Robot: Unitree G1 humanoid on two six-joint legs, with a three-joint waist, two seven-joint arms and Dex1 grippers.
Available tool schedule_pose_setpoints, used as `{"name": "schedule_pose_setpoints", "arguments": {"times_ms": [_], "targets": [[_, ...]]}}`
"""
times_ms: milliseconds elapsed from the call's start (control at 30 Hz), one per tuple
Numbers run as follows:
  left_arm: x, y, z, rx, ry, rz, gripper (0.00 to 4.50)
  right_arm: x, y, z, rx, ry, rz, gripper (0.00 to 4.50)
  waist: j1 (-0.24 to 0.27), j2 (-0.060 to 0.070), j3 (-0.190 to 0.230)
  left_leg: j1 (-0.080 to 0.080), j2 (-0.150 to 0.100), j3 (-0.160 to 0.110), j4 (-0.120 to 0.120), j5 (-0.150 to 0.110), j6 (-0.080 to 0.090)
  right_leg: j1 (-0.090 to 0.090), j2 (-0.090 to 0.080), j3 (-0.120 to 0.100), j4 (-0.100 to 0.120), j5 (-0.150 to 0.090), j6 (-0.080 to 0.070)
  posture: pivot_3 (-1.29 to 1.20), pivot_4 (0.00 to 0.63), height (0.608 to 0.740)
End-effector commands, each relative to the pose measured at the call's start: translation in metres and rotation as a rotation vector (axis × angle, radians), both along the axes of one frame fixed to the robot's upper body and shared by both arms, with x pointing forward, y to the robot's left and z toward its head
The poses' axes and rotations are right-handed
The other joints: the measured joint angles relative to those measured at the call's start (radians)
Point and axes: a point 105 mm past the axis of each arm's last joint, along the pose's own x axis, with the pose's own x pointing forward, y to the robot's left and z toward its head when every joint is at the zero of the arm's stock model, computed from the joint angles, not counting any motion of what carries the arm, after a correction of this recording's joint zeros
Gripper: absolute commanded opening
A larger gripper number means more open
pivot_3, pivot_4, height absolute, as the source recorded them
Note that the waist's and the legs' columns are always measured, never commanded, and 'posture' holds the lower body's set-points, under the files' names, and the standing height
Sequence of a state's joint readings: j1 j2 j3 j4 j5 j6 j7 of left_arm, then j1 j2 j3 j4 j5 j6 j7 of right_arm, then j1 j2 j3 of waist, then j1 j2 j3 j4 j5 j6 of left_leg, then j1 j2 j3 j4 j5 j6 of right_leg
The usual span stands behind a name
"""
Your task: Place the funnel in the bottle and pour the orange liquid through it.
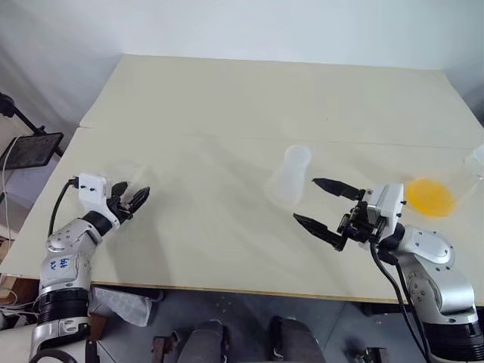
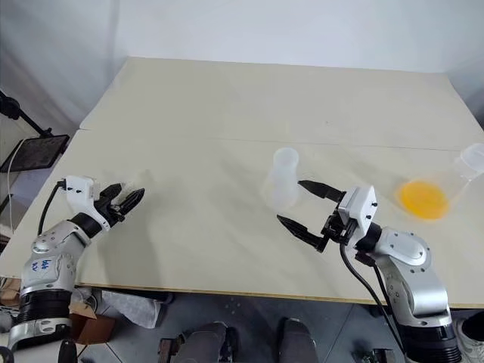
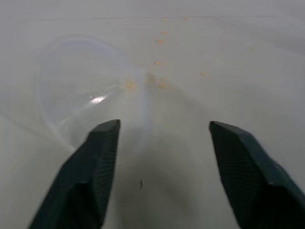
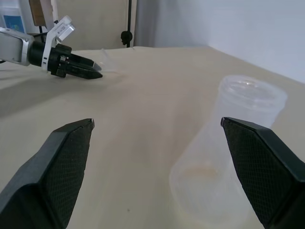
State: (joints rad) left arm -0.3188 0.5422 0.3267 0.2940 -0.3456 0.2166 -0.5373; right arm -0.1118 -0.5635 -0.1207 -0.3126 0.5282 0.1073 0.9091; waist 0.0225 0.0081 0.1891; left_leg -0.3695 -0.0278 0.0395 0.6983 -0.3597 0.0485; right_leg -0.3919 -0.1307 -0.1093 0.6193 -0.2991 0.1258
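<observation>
Tabletop point(image 1: 227, 98), pale cream, carries everything here. The funnel point(image 3: 81, 90) is clear and very faint; it lies on its side near the left edge of the tabletop, just past the tips of the left gripper point(image 1: 130, 200). That gripper has its two black fingers partly apart, the funnel mostly ahead of the left one, and it grips nothing.

The bottle point(image 1: 291, 175) stands upright near the middle of the tabletop, a bit toward the right side. It is whitish, wide at the bottom with a straight neck. The right gripper point(image 1: 324, 204) hangs just beside it with its fingers spread wide and nothing between them.

The orange liquid point(image 1: 429, 197) sits in a clear vessel point(image 2: 463, 172) by the right edge of the tabletop.

Small blue writing shows on the left arm, but it cannot be read.
</observation>
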Motion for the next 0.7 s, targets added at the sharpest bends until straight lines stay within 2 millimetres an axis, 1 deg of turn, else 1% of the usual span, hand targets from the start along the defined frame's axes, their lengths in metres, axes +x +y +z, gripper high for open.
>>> {"name": "schedule_pose_setpoints", "arguments": {"times_ms": [33,200,233,367,467,600,700], "targets": [[0.002,-0.003,0.007,0.016,-0.035,-0.010,1.93,-0.006,0.001,0.012,0.009,-0.069,-0.002,4.50,0.000,0.000,0.000,0.000,0.000,0.000,0.000,0.000,0.000,0.000,0.000,0.000,0.000,0.000,0.000,0.00,0.150,0.740],[0.002,-0.002,0.011,0.012,-0.058,-0.016,0.28,-0.007,0.000,0.011,0.011,-0.069,-0.015,4.50,0.002,0.000,0.000,0.000,0.000,0.000,0.000,0.000,0.000,0.000,0.000,0.000,0.000,0.000,0.000,0.00,0.150,0.740],[0.003,-0.003,0.013,0.013,-0.070,-0.030,0.07,-0.008,0.000,0.011,0.012,-0.069,-0.019,4.50,0.002,0.000,0.000,0.000,0.000,0.000,0.000,0.000,0.001,0.000,0.000,0.000,0.000,0.000,0.000,0.00,0.150,0.740],[0.003,-0.008,0.027,0.019,-0.129,-0.095,0.07,-0.011,-0.001,0.009,0.011,-0.068,-0.032,4.50,0.002,0.000,0.000,0.000,-0.001,0.000,0.000,0.001,0.001,0.001,0.000,0.000,0.000,0.000,0.000,0.00,0.150,0.740],[0.000,-0.018,0.050,0.054,-0.185,-0.210,0.07,-0.016,-0.008,0.008,0.003,-0.065,-0.066,4.50,0.003,0.000,0.000,0.000,-0.001,0.000,0.000,0.001,0.001,0.000,0.000,0.000,0.000,0.000,0.000,0.00,0.150,0.740],[-0.012,-0.048,0.090,0.133,-0.257,-0.467,0.07,-0.024,-0.020,0.008,-0.012,-0.058,-0.131,4.50,0.003,0.000,0.000,-0.001,-0.001,-0.001,0.000,0.001,0.001,0.000,0.000,0.000,0.000,0.000,0.000,0.00,0.150,0.740],[-0.018,-0.090,0.125,0.272,-0.304,-0.752,0.07,-0.034,-0.032,0.002,-0.022,-0.036,-0.195,4.50,0.009,0.000,0.000,-0.001,-0.002,-0.002,0.001,0.001,0.001,0.001,-0.001,0.000,0.000,0.000,0.000,0.00,0.150,0.740]]}}
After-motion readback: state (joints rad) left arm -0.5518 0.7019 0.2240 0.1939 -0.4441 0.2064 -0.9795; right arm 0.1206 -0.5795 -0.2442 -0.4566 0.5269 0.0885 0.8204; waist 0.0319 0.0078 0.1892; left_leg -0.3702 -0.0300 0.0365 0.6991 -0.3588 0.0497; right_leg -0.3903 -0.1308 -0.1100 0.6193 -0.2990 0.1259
